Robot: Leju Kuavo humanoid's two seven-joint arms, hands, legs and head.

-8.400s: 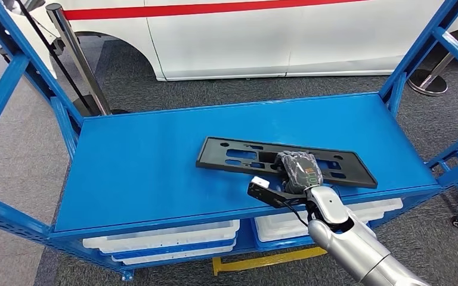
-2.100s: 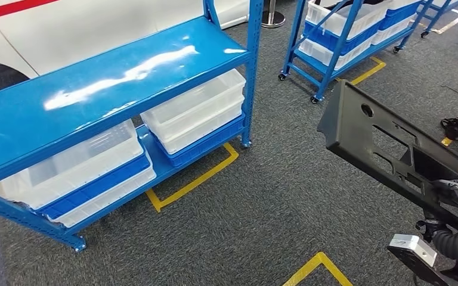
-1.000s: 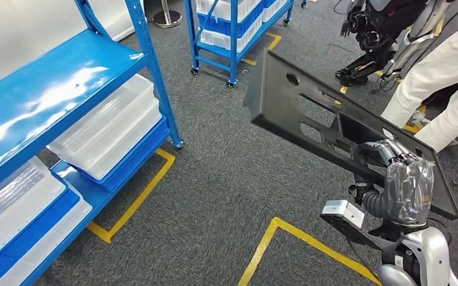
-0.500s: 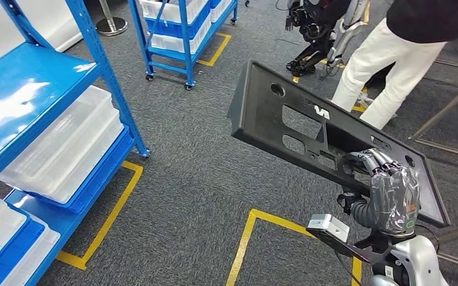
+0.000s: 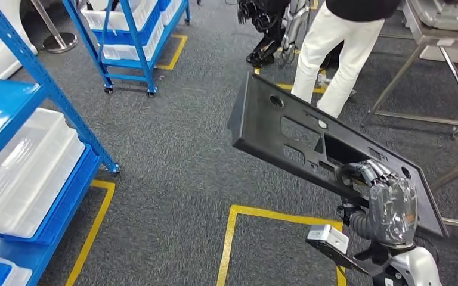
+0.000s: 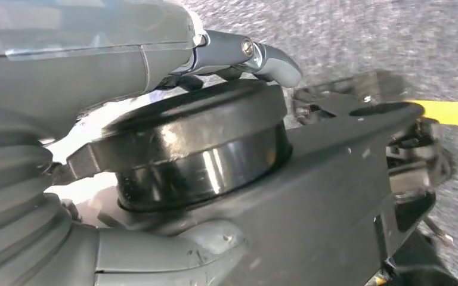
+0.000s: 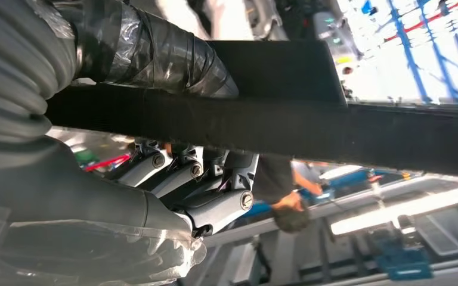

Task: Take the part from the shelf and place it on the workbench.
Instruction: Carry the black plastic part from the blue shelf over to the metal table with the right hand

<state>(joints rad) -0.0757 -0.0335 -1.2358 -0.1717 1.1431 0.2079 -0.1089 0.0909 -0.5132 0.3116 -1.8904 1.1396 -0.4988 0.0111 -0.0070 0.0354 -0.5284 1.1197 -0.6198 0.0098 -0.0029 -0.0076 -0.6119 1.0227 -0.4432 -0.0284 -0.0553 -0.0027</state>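
The robot's right hand [image 5: 387, 199], low at the lower right of the head view, grips the part [image 5: 310, 149] along its near edge, fingers [image 5: 373, 171] curled over the rim and into one of the cut-outs. In the right wrist view the same hand [image 7: 155, 202] is clamped on the part [image 7: 334, 128], thumb on one face and fingers [image 7: 209, 205] on the other. The left hand [image 6: 83, 53] hangs close against the robot's own body in the left wrist view; its fingers seem to hold nothing and are spread.

The part, a long black panel with holes and slots, is carried clear of the floor and tilted. Its long axis runs from the lower right up toward the centre of the frame, so most of its length reaches out up and to the left of the grip. The right hand is the one in contact, holding near the middle, a little toward the lower-right end, and the longer free end will likely lead any swing.

Beyond it lies grey carpet marked with yellow tape [image 5: 232, 238]. A blue shelf [image 5: 30, 89] with white bins [image 5: 24, 173] stands at the left edge. Farther off, at upper centre, a person in white trousers [image 5: 328, 53] stands beside a metal-legged bench [image 5: 429, 42] at the upper right, probably the workbench.
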